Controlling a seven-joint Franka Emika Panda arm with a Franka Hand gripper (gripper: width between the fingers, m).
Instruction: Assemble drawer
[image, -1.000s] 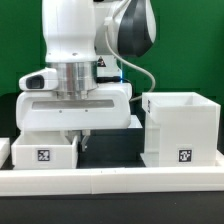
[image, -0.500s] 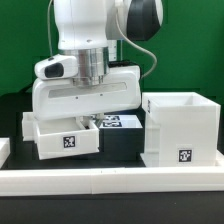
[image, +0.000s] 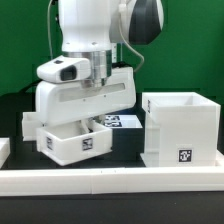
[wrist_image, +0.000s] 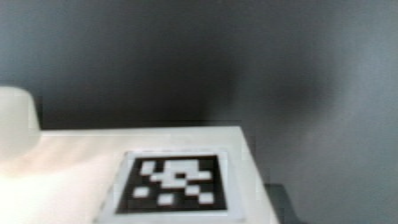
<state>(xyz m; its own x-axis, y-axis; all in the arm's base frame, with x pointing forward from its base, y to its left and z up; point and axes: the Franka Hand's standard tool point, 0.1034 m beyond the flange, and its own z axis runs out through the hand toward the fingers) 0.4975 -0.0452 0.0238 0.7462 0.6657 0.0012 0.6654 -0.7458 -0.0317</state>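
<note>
A small white knobbed tray (image: 62, 148) with a square tag on its front hangs level, turned sideways, above the black table, at the exterior view's left. My gripper (image: 93, 119) comes down from above and is shut on the tray's rear wall; the fingertips are mostly hidden by the tray. The large white box shell (image: 180, 125) stands upright on the table at the exterior view's right, open at the top, apart from the tray. The wrist view shows only a white tray surface (wrist_image: 71, 165) with its tag (wrist_image: 178, 182) close up, over dark table.
The long low white border rail (image: 110, 178) runs along the front. The marker board (image: 122, 122) lies flat behind, between tray and box shell. A white part's edge (image: 4, 150) shows at the far left. A green wall stands behind.
The tray was lying flat on the table at the left a second ago. It has been lifted, carried a little toward the box shell, and turned sideways. The arm has risen with it.
</note>
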